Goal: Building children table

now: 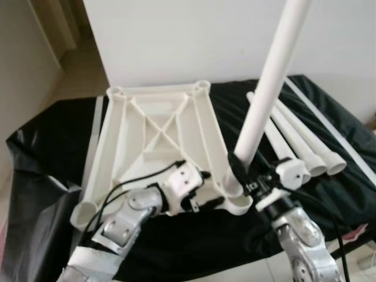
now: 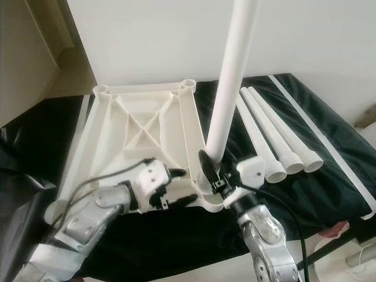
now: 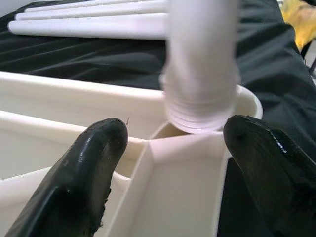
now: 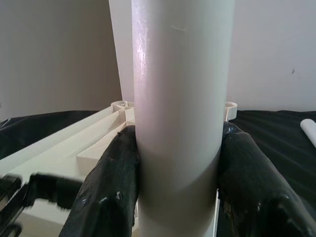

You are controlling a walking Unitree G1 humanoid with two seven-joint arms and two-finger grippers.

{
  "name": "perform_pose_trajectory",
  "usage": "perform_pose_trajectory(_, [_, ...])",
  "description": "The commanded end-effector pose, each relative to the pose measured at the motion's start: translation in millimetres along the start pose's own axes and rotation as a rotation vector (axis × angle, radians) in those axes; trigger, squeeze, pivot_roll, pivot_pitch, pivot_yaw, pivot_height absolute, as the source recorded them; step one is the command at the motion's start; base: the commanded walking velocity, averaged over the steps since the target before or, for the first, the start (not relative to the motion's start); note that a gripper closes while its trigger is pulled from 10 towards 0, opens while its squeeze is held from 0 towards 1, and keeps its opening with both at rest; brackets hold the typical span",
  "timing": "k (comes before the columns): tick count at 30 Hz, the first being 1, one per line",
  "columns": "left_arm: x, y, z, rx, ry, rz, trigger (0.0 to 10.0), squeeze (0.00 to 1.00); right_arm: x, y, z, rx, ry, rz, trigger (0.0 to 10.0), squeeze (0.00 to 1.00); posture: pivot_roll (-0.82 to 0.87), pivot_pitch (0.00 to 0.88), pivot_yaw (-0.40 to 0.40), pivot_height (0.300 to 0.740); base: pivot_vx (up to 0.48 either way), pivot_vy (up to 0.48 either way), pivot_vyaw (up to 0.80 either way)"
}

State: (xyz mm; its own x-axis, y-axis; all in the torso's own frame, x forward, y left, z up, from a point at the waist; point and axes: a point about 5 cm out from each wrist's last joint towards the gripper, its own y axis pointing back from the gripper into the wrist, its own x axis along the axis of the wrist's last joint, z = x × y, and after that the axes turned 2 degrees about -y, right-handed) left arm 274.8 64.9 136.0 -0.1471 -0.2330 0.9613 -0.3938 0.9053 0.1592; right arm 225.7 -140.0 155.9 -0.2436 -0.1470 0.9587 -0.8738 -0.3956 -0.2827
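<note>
A white plastic tabletop (image 1: 158, 135) lies upside down on black cloth, ribs facing up, with round sockets at its corners. My right gripper (image 1: 238, 176) is shut on a white table leg (image 1: 264, 100), which stands almost upright with its threaded end (image 3: 200, 108) at the near-right corner socket (image 1: 239, 204). In the right wrist view both fingers (image 4: 108, 187) press against the leg (image 4: 180, 98). Open and holding nothing, my left gripper (image 1: 210, 189) sits over the tabletop's near edge just left of that socket, fingers (image 3: 94, 163) spread.
Three spare white legs (image 1: 299, 141) lie side by side on the black cloth (image 1: 53, 141) right of the tabletop. A long white strip (image 1: 329, 126) runs along the cloth's right side. A white wall (image 1: 194, 35) stands behind, with floor to the far left.
</note>
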Motion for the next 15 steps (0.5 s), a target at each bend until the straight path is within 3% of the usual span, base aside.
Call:
perform_pose_trajectory(1, [0, 2.4, -10.0, 0.147, 0.034, -0.004, 10.0, 0.0, -12, 6.7, 1.2, -0.001, -0.003, -0.074, 10.0, 0.0, -0.07, 0.0, 0.03, 0.74, 0.0, 0.0, 0.0])
perform_pose_trajectory(8, [4, 5.0, -11.9, 0.153, 0.086, 0.024, 10.0, 0.0, -13, 16.3, 6.1, 0.018, 0.037, -0.099, 10.0, 0.0, -0.07, 0.004, 0.033, 0.74, 0.0, 0.0, 0.0])
perform_pose_trajectory(15, [6, 7.0, -0.5, 0.047, 0.099, 0.028, 10.0, 0.0, -13, 24.8, 9.7, 0.071, 0.11, -0.137, 10.0, 0.0, -0.07, 0.018, 0.033, 0.74, 0.0, 0.0, 0.0])
